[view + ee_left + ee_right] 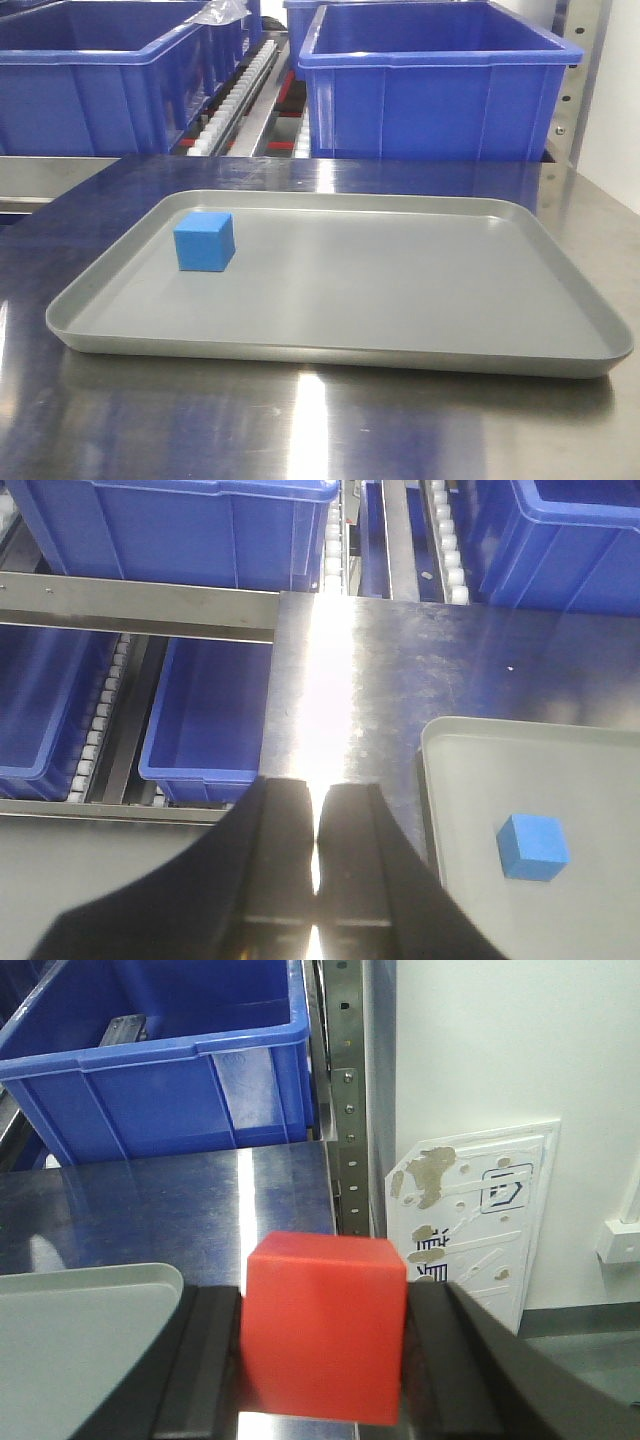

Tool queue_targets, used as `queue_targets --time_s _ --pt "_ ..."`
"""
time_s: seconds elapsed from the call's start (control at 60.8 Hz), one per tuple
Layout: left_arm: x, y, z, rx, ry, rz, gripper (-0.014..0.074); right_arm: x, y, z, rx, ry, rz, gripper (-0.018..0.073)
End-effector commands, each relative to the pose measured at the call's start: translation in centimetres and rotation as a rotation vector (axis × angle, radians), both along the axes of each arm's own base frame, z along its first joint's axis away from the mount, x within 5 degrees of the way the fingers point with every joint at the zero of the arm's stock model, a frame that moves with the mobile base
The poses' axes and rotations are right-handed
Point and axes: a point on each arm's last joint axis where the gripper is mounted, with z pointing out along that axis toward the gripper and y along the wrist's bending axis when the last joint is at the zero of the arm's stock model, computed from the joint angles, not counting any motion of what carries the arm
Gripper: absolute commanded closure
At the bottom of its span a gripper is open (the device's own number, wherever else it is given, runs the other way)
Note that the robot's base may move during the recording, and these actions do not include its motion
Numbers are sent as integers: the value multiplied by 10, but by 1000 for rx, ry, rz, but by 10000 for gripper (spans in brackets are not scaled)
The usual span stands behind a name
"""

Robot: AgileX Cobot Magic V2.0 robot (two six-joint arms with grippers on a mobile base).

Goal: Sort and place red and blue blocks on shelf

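A blue block point(204, 241) sits on the left part of the grey tray point(400, 300); the left wrist view shows this blue block point(532, 846) to the right of my left gripper point(317, 825), which is shut with nothing between its fingers, above the steel table. A red block point(325, 1325) is held between the fingers of my right gripper point(325, 1345), raised above the table near the tray's right corner point(90, 1330). The shelf point(140, 605), with its roller tracks, lies beyond the table. Neither gripper shows in the front view.
Large blue bins point(430, 80) stand on the shelf behind the table, and another blue bin point(205, 720) sits on a lower tier. A perforated steel upright point(345, 1090) and a white wall with a sign plate point(480, 1210) are at the right.
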Motion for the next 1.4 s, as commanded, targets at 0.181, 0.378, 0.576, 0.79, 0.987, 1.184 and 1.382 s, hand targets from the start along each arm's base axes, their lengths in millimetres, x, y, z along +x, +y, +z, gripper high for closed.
queue_targets --time_s 0.181,0.378,0.576,0.79,0.987,1.184,1.382 --pt "3 -3 16 -33 -89 -17 465 1 -1 18 -31 -121 -6 502" --pt "19 -8 -8 -33 151 -18 446 1 -1 18 -31 -121 -6 502" --pt "52 -20 -23 -55 305 -49 161 1 -1 18 -31 -121 -6 502" --pt "89 -43 -30 -136 405 -115 62 1 -1 18 -31 -121 -6 502" --pt "113 -90 -28 -100 438 -257 62 1 -1 18 -31 -121 -6 502" --pt "136 -130 -38 -86 487 -327 63 1 -1 18 -31 -121 -6 502" --pt "154 -154 -65 -47 569 -306 63 1 -1 18 -31 -121 -6 502"
